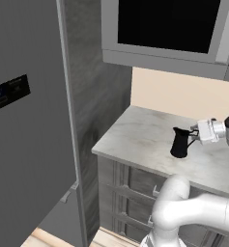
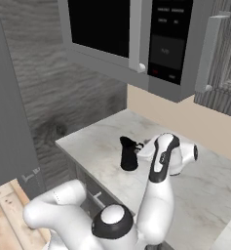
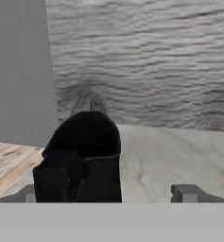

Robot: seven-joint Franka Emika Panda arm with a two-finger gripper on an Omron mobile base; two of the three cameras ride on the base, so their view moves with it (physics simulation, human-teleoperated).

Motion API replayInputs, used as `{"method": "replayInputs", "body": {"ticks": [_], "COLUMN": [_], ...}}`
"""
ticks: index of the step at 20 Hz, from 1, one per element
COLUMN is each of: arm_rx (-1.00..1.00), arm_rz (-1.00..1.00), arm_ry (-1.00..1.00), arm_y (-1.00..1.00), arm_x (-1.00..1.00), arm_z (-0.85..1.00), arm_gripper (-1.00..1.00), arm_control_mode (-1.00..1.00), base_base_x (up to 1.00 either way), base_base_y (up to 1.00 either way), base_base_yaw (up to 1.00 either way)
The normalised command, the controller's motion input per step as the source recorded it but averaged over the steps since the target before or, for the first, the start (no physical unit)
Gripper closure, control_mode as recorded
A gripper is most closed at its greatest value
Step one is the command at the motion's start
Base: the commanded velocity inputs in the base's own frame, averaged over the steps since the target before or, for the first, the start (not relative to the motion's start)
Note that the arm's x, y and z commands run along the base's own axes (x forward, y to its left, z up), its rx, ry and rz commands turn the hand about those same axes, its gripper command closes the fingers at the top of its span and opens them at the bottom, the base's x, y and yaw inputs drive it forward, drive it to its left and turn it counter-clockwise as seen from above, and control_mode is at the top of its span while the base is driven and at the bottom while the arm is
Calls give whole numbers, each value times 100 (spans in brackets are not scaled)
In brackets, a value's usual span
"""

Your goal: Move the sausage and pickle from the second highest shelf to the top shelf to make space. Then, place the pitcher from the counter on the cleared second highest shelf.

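The black pitcher (image 1: 180,143) is seen upright on the marbled grey surface (image 1: 135,140), near its front edge, below a wall-mounted microwave (image 2: 136,34). The end effector (image 1: 197,133) is held level just beside the pitcher's handle side, its jaws spread fully wide, with nothing gripped between them.

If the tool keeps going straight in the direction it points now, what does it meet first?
Most likely the pitcher: it stands on the counter right ahead of the open tool, a little off-centre between its fingertips. Whether they already touch is unclear.
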Motion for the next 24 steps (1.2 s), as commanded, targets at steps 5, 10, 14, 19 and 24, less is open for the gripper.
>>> {"method": "replayInputs", "body": {"ticks": [5,10,14,19,24], "arm_rx": [-5,-3,0,0,0], "arm_rz": [0,0,0,0,3], "arm_ry": [11,9,0,0,-1], "arm_y": [1,0,0,0,36], "arm_x": [-4,-1,0,0,-27], "arm_z": [0,0,0,0,0], "arm_gripper": [-100,100,100,100,100], "arm_control_mode": [-100,-100,-100,-100,-100], "base_base_x": [0,0,0,0,0], "base_base_y": [0,0,0,0,0], "base_base_yaw": [0,0,0,0,0]}}
